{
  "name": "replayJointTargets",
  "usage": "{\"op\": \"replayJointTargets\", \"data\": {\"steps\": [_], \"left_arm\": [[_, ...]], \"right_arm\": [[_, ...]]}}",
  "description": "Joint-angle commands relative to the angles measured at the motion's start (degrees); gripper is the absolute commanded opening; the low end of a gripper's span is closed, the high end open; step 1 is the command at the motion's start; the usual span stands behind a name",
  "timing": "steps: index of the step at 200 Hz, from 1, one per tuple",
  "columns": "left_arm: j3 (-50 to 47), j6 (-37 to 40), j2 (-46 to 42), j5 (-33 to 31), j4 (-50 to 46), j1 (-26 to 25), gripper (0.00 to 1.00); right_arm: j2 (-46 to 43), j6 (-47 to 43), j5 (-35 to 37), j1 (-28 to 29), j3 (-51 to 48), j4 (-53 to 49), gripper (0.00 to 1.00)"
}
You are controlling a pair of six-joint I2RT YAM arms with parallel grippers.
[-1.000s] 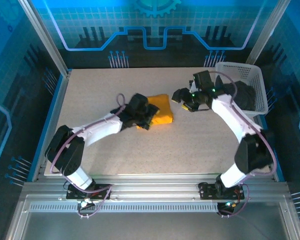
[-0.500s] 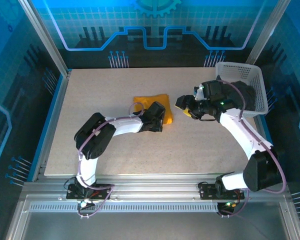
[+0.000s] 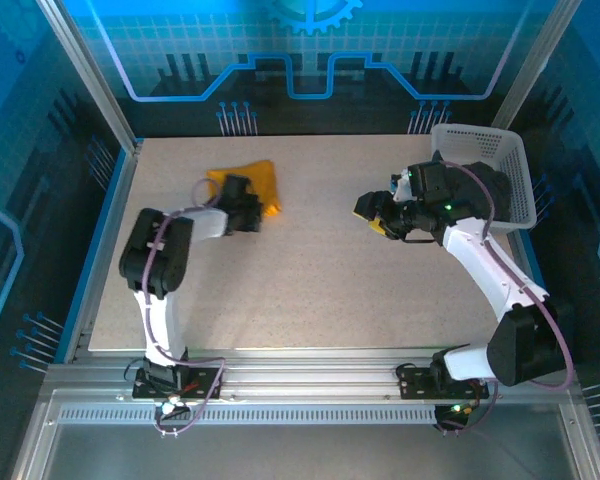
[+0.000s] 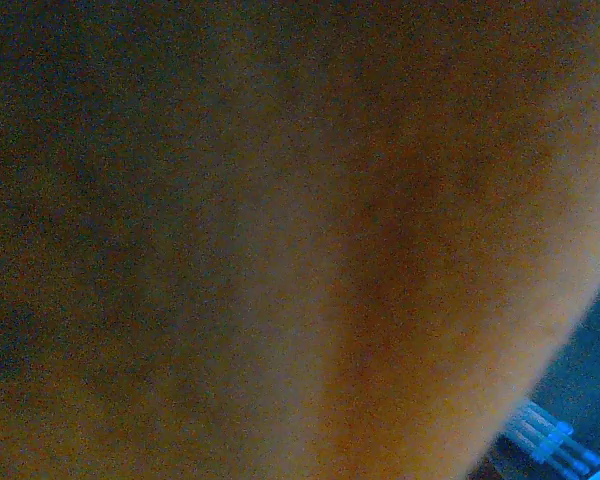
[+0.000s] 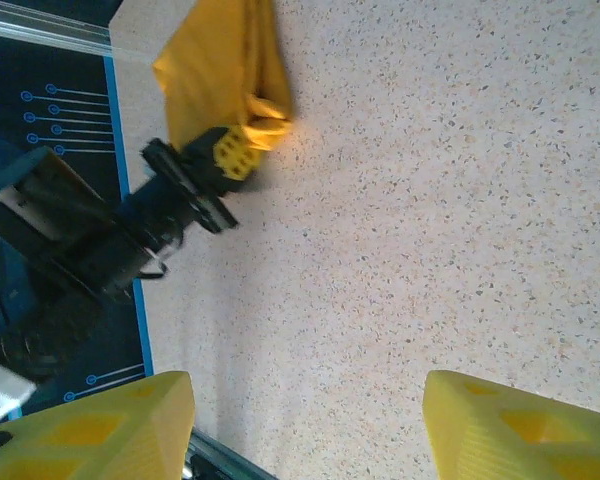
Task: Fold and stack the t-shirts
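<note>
From the top external view, the orange t-shirt [image 3: 252, 183] lies folded into a compact, roughly squared packet in the far-left part of the table [image 3: 320, 290]. The left gripper [image 3: 244, 212] sits at the shirt's near edge, clamped tight on the cloth. The right gripper [image 3: 376, 212] hangs over bare table right of the middle, well apart from the shirt and just left of the white basket [image 3: 480, 140]. Inside the basket is a dark heap [image 3: 502, 200] that we take for the charcoal t-shirt, though the arm hides part of it.

In the left wrist view, orange cloth [image 4: 280, 240] presses right up against the lens, blurred, which fits a grip deep in the fabric.

In the right wrist view, that gripper's 2 yellow fingers [image 5: 90, 430] stand wide apart with nothing between them but speckled table [image 5: 430, 200]. Across the surface we see the left gripper [image 5: 242, 142] pinching a fold of the orange t-shirt [image 5: 215, 70].

We judge that the step in hand is handling shirt 1 of 2, with the shirt already folded. The next move calls for dragging it into the far-left corner, probably with the left gripper alone.
</note>
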Motion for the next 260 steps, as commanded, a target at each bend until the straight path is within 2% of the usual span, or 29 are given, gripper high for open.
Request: {"op": "replayJointTargets", "data": {"steps": [1,35,52,68,99,117,128,143,154,170,173,176,179,203,205,211,222,239,260], "left_arm": [[3.2,18.9,-0.4,10.2,-5.7,8.5,0.0],[13.9,32.3,6.0,16.4,-11.3,18.8,0.0],[20.5,40.1,10.2,19.5,-14.9,22.0,0.0],[25.8,47.8,12.8,19.0,-21.1,23.7,0.0],[29.2,54.6,14.7,17.0,-26.7,26.3,0.0],[29.1,55.2,14.9,16.7,-26.8,27.8,0.01],[29.4,55.3,14.9,17.5,-26.5,28.2,0.06],[30.2,55.6,14.3,18.2,-26.4,28.0,0.17],[30.0,54.9,12.9,18.3,-25.9,27.5,0.34],[28.2,52.2,8.6,17.5,-25.2,26.1,0.63],[27.6,51.5,7.4,17.2,-25.0,25.8,0.76],[27.0,50.7,6.1,17.0,-24.8,25.5,0.94],[26.0,49.9,4.6,16.8,-24.3,25.1,0.98],[16.4,43.8,-9.9,10.3,-23.5,21.6,0.99],[15.5,43.3,-11.4,9.5,-23.5,21.2,0.99],[12.4,42.1,-15.5,6.9,-23.3,19.9,0.99],[5.9,39.0,-23.2,2.5,-20.9,17.3,0.99],[-4.7,35.6,-33.8,-3.6,-14.7,12.0,0.99],[-10.9,34.6,-43.7,-9.5,-17.0,8.0,0.99]], "right_arm": [[1.4,-1.3,-1.4,-0.7,0.7,-0.9,0.63],[3.3,-1.9,-2.6,-0.3,2.2,0.5,0.63],[4.2,-2.5,-4.0,0.2,3.0,1.8,0.63],[5.1,-3.2,-4.5,0.6,4.1,1.8,0.63],[6.7,-3.2,-5.1,0.8,5.4,1.8,0.63],[7.7,-3.3,-5.4,1.1,6.5,1.7,0.63],[8.3,-3.7,-5.5,1.4,7.5,1.5,0.63],[9.3,-4.4,-5.3,1.8,8.6,0.9,0.63],[9.5,-4.9,-5.2,2.3,9.2,1.2,0.63],[8.7,-5.5,-3.7,2.9,9.6,2.4,0.63],[8.3,-5.6,-3.2,2.9,9.5,2.7,0.63],[7.9,-5.5,-2.7,3.1,9.5,3.2,0.63],[7.4,-5.4,-2.2,3.1,9.3,4.0,0.63],[3.9,-4.4,1.2,3.1,9.1,9.2,0.68],[3.8,-4.3,1.4,3.2,9.2,9.5,0.74],[3.2,-4.2,2.0,3.2,9.6,10.1,0.79],[2.9,-3.9,2.1,3.2,10.5,10.9,1.0],[3.0,-3.5,1.7,3.3,11.4,11.7,1.0],[2.9,-3.2,0.1,3.2,11.6,12.8,1.0]]}}
